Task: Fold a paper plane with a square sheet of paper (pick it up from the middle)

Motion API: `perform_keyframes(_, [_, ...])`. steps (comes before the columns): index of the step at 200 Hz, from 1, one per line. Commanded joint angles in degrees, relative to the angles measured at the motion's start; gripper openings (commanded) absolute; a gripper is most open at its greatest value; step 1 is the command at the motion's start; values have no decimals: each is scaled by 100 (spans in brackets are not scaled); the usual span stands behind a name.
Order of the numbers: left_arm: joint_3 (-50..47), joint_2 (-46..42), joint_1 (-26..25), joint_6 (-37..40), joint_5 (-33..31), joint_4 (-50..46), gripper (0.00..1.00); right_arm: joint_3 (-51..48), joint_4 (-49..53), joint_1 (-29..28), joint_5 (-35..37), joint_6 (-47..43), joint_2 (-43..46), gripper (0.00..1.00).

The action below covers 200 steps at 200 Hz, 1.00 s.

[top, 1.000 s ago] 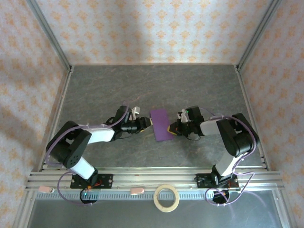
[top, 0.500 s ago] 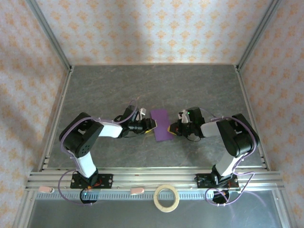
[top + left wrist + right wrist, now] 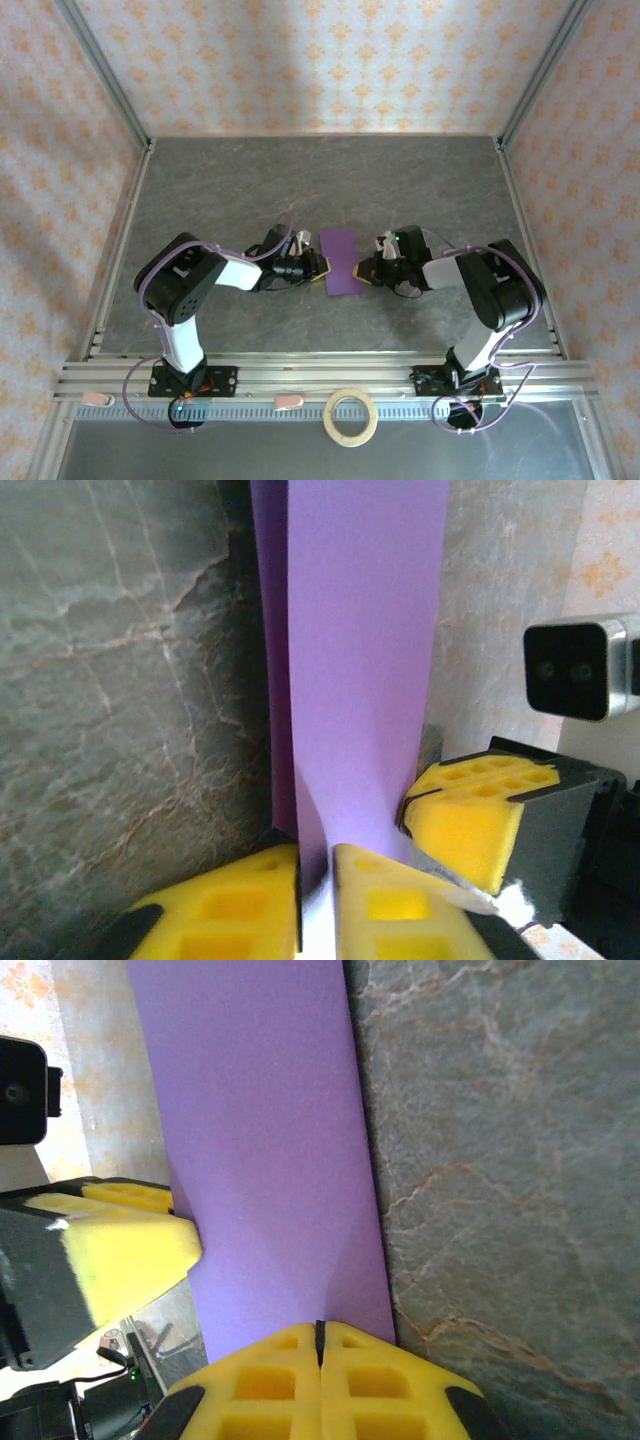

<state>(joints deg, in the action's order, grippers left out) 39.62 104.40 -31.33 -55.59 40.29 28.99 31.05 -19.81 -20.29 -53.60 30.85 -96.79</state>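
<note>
"On the left of the counter, what do you record?"

"Left arm bent low, reaching toward the middle. Left claw sits at the left long edge of the purple sheet of paper. From the left wrist, its yellow pads stand nearly together. The paper's edge is lifted into the narrow slot between them. Finding: pinching the sheet."

"And the sheet itself?"

"Mid-counter, between the two claws. From above it reads as a narrow rectangle. The left wrist view shows a darker purple strip along its left side. Beyond the pads it lies flat on the grey, stone-patterned surface."

"Anything else near the centre?"

"Tan tape ring, flat on the near ledge in front of the rail, well apart from the paper."

"Right side?"

"Right claw at the sheet's right edge, opposite the left one. Its pads are pressed tight together with only a seam between them, right at the paper's border. Whether any paper is caught in that seam, I cannot tell. Right arm is folded behind it."
</note>
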Motion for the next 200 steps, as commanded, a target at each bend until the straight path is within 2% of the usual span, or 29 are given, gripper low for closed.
perform_keyframes(1, [33,-10,-46,5,145,232,11,-195,339,-17,270,42,-85,0])
perform_keyframes(28, [-2,-148,-44,62,111,203,4,-197,268,-14,193,49,45,0])
perform_keyframes(37, [-11,-205,-43,97,82,177,3,-188,270,-17,180,40,124,3])
perform_keyframes(67, [-65,-442,-31,340,160,83,0,-210,191,-14,183,-1,648,22])
perform_keyframes(89, [-150,-676,-18,895,263,-163,0,-349,177,-21,412,-84,1296,32])
perform_keyframes(123, [-187,-1031,0,2129,135,-995,0,-743,-8,-94,1000,-135,2251,34])
perform_keyframes(135, [-203,-1084,32,2440,145,-1136,0,-929,-79,-256,1407,-306,2567,35])
perform_keyframes(152, [-232,-1088,111,2477,306,-1069,0,-1165,-129,-718,2297,-714,3047,36])
perform_keyframes(178, [-260,-1072,153,2375,365,-926,0,-1539,-294,-1844,3896,-1553,3636,44])
perform_keyframes(200, [-362,-1101,155,2232,356,-714,0,-1711,-485,-2636,4798,-2110,3834,47])
